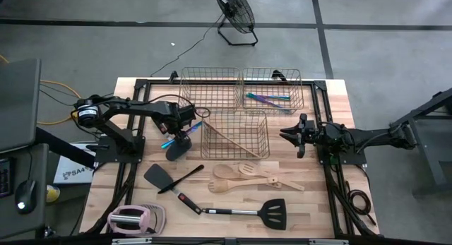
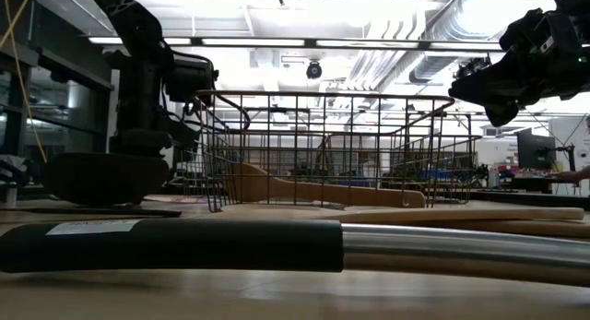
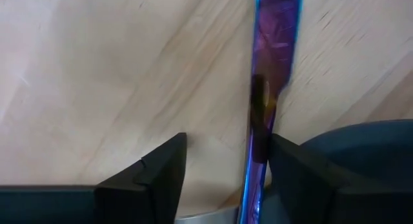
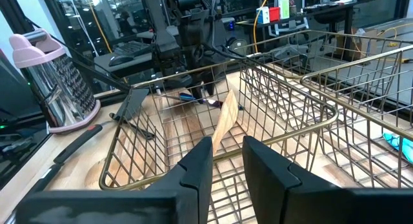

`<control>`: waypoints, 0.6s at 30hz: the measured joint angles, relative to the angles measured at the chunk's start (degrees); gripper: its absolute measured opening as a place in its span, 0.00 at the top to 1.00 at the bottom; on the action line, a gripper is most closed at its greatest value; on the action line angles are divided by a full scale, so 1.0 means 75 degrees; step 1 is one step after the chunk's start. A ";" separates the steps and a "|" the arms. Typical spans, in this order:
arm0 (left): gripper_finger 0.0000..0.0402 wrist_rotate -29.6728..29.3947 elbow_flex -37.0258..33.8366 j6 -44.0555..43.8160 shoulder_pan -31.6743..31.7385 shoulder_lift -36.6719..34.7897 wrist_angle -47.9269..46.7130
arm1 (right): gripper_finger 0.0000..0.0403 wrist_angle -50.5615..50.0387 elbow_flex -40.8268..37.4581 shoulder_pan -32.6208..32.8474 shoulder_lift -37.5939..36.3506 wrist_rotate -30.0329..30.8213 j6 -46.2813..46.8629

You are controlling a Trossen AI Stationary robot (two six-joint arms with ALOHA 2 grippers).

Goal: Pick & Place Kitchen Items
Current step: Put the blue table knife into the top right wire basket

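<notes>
My left gripper (image 1: 183, 134) points down at the table just left of the near wire basket (image 1: 235, 134), open. A thin iridescent purple-teal piece (image 3: 274, 69) lies flat on the wood and runs between its fingers, close beside one finger (image 3: 293, 169). A black spoon (image 1: 176, 150) lies right next to it. Pale wooden spoons and a spatula (image 1: 244, 176), a black spatula (image 1: 164, 178) and a black slotted spatula (image 1: 244, 211) lie on the near half of the table. My right gripper (image 1: 284, 135) waits level at the right, open, with nothing between its fingers (image 4: 193, 166). My left gripper comes from above with a finger on either side of the iridescent piece's thin handle (image 3: 261, 140), its fingers lying across it. The handle lies close against one finger; whether they touch, I cannot tell. The piece rests flat on the table.
Three copper wire baskets stand mid-table: two at the far edge (image 1: 210, 86), the right one (image 1: 299, 90) holding iridescent pieces (image 1: 267, 98), and the near one holding a wooden spatula (image 4: 222, 121). A pink-and-white gadget (image 1: 134, 218) sits at the near left corner.
</notes>
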 joint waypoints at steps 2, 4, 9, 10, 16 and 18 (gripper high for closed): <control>0.55 0.0010 -0.0001 0.0000 0.0000 0.0000 -0.0010 | 0.81 0.0000 0.0001 0.0000 0.0000 0.0000 0.0000; 0.59 0.0014 -0.0003 0.0014 0.0000 0.0000 -0.0020 | 0.81 0.0001 0.0000 0.0000 0.0000 0.0000 0.0000; 0.66 0.0017 -0.0003 0.0026 0.0000 0.0000 -0.0027 | 0.81 0.0003 0.0000 0.0000 0.0000 0.0000 0.0000; 0.68 0.0017 -0.0003 0.0024 0.0000 0.0000 -0.0030 | 0.81 0.0002 0.0001 0.0000 0.0000 0.0000 0.0000; 0.74 0.0113 -0.0006 0.0024 0.0000 0.0004 -0.0078 | 0.81 0.0003 0.0000 0.0000 0.0000 0.0000 0.0000; 0.77 0.0132 -0.0006 0.0021 0.0000 0.0006 -0.0118 | 0.81 0.0002 0.0001 0.0000 0.0000 0.0000 0.0000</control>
